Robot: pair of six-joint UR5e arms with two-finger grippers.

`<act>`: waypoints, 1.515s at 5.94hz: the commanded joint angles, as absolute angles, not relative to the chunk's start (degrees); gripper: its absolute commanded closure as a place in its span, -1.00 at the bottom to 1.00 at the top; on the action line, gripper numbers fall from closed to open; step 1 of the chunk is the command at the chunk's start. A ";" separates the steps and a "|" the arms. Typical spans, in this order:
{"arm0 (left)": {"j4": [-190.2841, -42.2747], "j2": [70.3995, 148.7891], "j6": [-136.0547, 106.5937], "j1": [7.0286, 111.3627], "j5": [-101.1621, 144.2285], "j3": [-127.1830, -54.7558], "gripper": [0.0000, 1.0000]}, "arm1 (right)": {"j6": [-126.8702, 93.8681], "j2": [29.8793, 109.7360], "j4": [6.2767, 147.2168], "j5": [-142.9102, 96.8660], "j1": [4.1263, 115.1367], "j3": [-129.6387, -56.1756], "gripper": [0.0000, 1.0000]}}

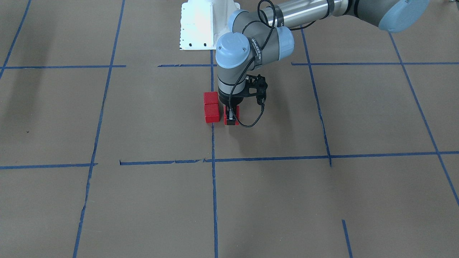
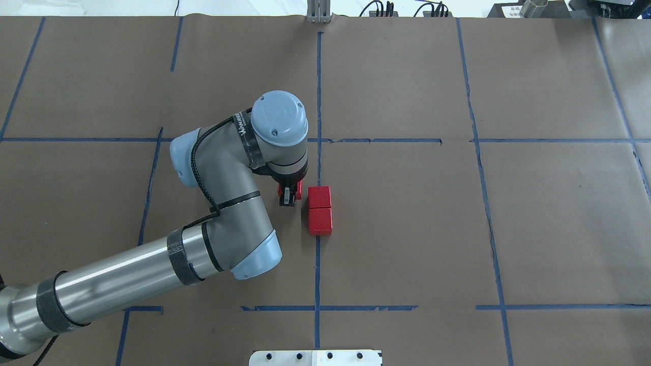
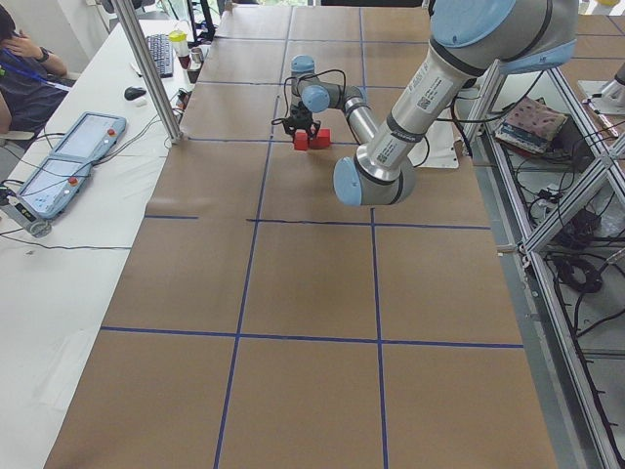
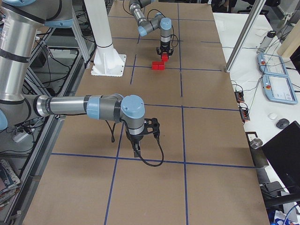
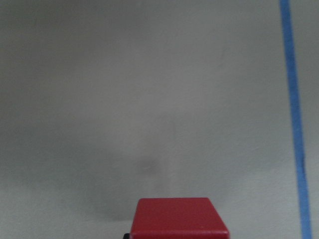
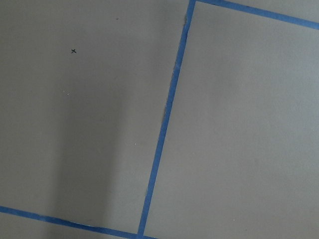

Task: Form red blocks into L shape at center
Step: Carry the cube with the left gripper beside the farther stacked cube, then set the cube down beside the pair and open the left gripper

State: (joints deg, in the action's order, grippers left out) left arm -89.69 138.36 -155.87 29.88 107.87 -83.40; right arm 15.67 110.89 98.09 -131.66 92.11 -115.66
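Two red blocks lie touching in a short row on the vertical blue tape line, inside the center cell. My left gripper points straight down just left of that row and is shut on the third red block, with a narrow gap to the farther block of the pair. The front view shows the held block low by the paper beside the pair. It fills the bottom edge of the left wrist view. My right gripper hangs over bare paper far from them; open or shut, I cannot tell.
The white robot base stands behind the center cell. A metal pole rises at the table's far edge. A person sits at a side desk with teach pendants. The right wrist view holds only paper and blue tape.
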 commanded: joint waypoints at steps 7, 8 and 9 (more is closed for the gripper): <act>-90.88 138.25 -158.55 27.95 107.84 -81.48 0.43 | 15.65 111.01 98.09 -131.57 92.11 -115.58 -0.99; -92.10 138.25 -158.73 28.21 107.84 -81.39 0.42 | 15.73 111.01 98.09 -131.57 92.11 -115.58 -0.99; -92.28 138.16 -158.73 28.30 107.84 -81.39 0.41 | 15.73 111.01 98.09 -131.57 92.11 -115.66 -0.99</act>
